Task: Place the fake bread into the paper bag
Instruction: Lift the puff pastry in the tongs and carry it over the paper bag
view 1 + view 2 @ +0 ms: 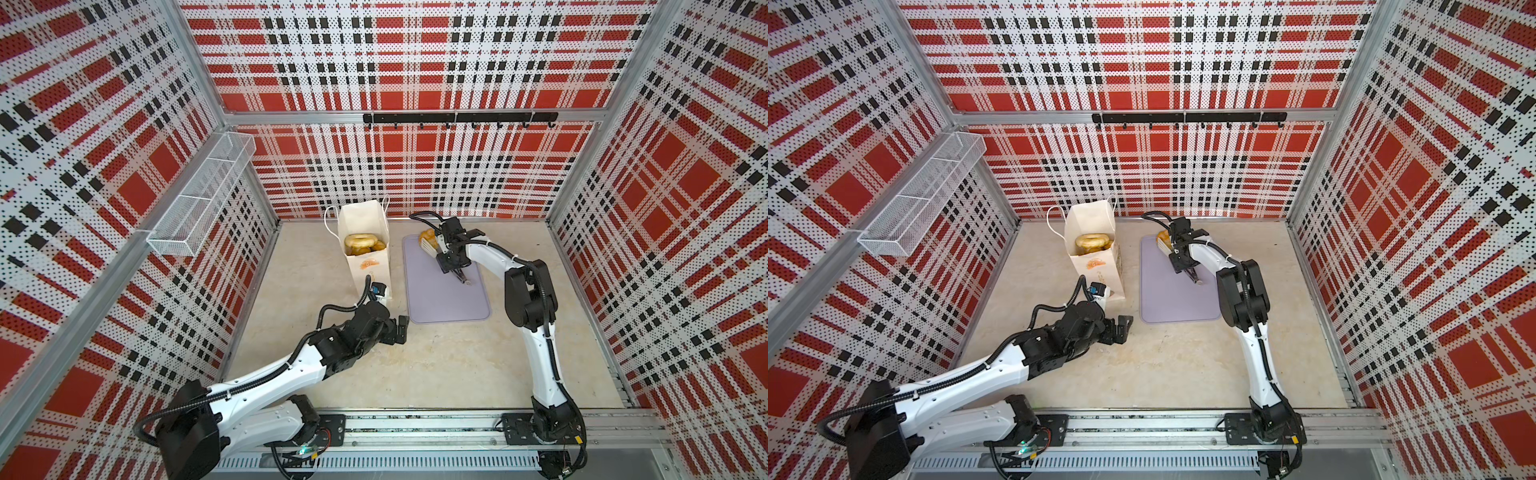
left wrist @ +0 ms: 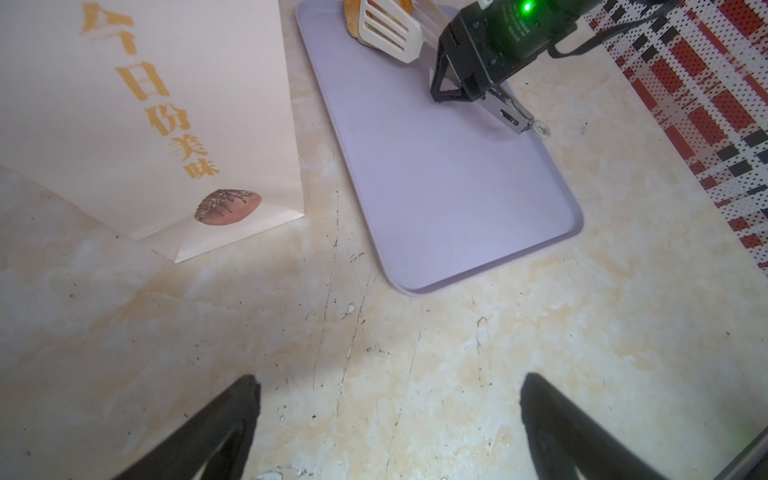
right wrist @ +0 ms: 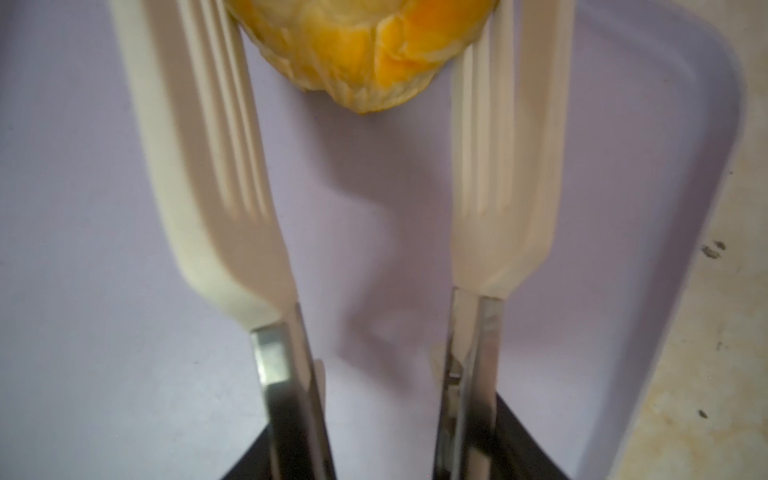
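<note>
Top views | paper bag (image 1: 368,266) upright, mouth up | doughnut (image 1: 360,241) flat inside

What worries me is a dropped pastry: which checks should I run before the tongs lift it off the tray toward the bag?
1. Tongs seated in the right hand: ok, both metal arms sit in it.
2. Pastry between the blades: ok, one blade on each side. How firmly they squeeze it: cannot tell.
3. Paper bag upright with its mouth open: ok.
4. Room left inside the bag: cannot tell; a ring doughnut lies on top of the pile.
5. Left hand out of the way: ok, open and empty near the bag's bottom corner.
</note>
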